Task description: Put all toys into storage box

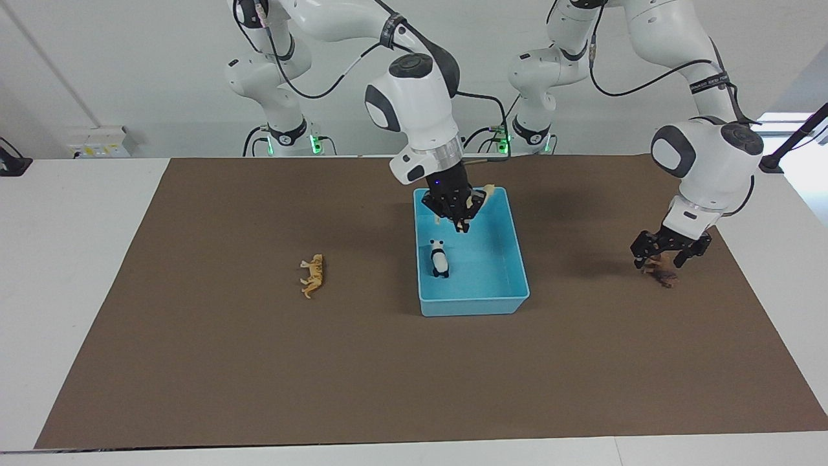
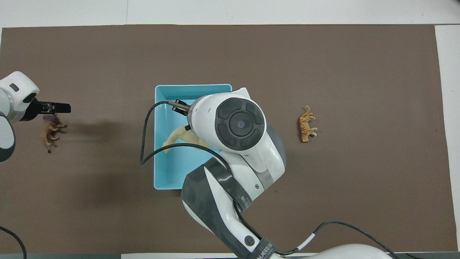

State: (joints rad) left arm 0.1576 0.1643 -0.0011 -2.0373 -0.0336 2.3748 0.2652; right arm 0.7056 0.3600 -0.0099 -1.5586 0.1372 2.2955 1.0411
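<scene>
Your tiger-like cat [image 1: 312, 275] lies on its side on the brown mat [image 1: 259, 362], toward the right arm's end of the table and well apart from the storage box [image 1: 514, 259].

At the middle of the mat, the storage box holds the panda [image 1: 439, 258], which stands upright on the box floor in the half farther from the robots. Your right gripper [image 1: 457, 213] hangs over the half of the box farther from the robots, its fingers pinching the cream llama [image 2: 176, 138]. The overhead view shows the llama's body stretching out from under the wrist above the box floor; whether it touches the floor cannot be told.

Toward the left arm's end of the table, your left gripper [image 1: 660, 257] is low over the dark brown lion-like animal [image 1: 663, 275], which lies on the mat, well apart from the box. Its fingers are spread, above the figurine, and you cannot tell whether they touch it.
</scene>
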